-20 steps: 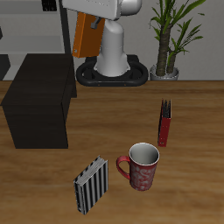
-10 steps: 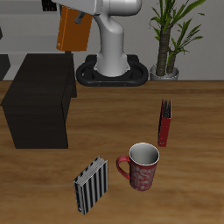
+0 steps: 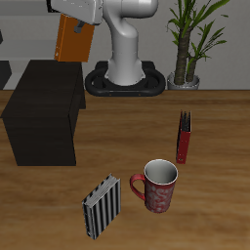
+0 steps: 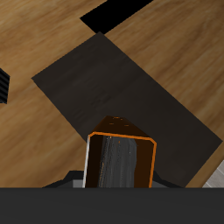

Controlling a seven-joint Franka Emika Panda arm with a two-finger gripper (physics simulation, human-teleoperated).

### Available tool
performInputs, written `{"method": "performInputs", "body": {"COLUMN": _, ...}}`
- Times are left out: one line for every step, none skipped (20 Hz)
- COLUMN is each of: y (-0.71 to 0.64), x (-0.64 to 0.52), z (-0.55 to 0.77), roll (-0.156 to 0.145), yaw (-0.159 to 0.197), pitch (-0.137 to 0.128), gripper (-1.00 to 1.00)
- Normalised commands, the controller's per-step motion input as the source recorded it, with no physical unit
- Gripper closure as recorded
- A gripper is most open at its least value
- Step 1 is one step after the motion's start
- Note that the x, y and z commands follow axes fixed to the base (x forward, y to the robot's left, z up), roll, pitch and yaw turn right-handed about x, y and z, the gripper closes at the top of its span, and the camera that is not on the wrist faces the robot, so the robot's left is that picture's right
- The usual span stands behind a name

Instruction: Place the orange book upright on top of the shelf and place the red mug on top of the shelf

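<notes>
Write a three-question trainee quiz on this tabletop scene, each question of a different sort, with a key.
1. True or false: the thin orange book already stands on the low matte black shelf.
2. Which object stands nearest the large red mug? A) the dark red book B) the potted plant C) the shelf
3. Fill in: the gripper holds the orange book ___ the shelf.

Key: 1 false, it is held in the air; 2 A; 3 above.
</notes>
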Motion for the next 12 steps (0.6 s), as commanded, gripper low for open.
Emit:
{"method": "performInputs", "body": {"y": -0.49, "x": -0.16, "z": -0.16, "roll": 0.016, "yaw": -0.150, "pitch": 0.029, "gripper": 1.00}}
{"method": "performInputs", "body": {"y": -0.50, "x": -0.20, "z": -0.11, "roll": -0.014, "yaw": -0.090, "pitch": -0.020, "gripper": 1.00}}
{"method": "performInputs", "body": {"y": -0.57, "x": -0.14, "z": -0.14, "roll": -0.083, "yaw": -0.090, "pitch": -0.023, "gripper": 1.00}}
{"method": "performInputs", "body": {"y": -0.35, "x": -0.10, "z": -0.11, "roll": -0.046, "yaw": -0.090, "pitch": -0.021, "gripper": 1.00}}
{"method": "performInputs", "body": {"y": -0.45, "x": -0.14, "z": -0.12, "roll": 0.025, "yaw": -0.069, "pitch": 0.007, "gripper": 1.00}}
{"method": "performInputs", "body": {"y": -0.46, "x": -0.15, "z": -0.16, "roll": -0.053, "yaw": -0.089, "pitch": 0.019, "gripper": 1.00}}
{"method": "performInputs", "body": {"y": -0.29, "x": -0.20, "z": -0.07, "roll": 0.041, "yaw": -0.054, "pitch": -0.018, "gripper": 1.00}}
{"method": "performInputs", "body": {"y": -0.34, "x": -0.24, "z": 0.04, "roll": -0.040, "yaw": -0.006, "pitch": -0.072, "gripper": 1.00}}
{"method": "performInputs", "body": {"y": -0.36, "x": -0.20, "z": -0.02, "roll": -0.017, "yaw": -0.104, "pitch": -0.032, "gripper": 1.00}}
{"method": "performInputs", "body": {"y": -0.21, "x": -0.12, "z": -0.03, "roll": 0.004, "yaw": -0.063, "pitch": -0.002, "gripper": 1.00}}
{"method": "performInputs", "body": {"y": 0.31, "x": 0.06, "z": -0.04, "roll": 0.000, "yaw": 0.000, "pitch": 0.000, "gripper": 1.00}}
{"method": "performInputs", "body": {"y": -0.62, "x": -0.28, "z": -0.01, "roll": 0.042, "yaw": -0.041, "pitch": -0.015, "gripper": 1.00}}
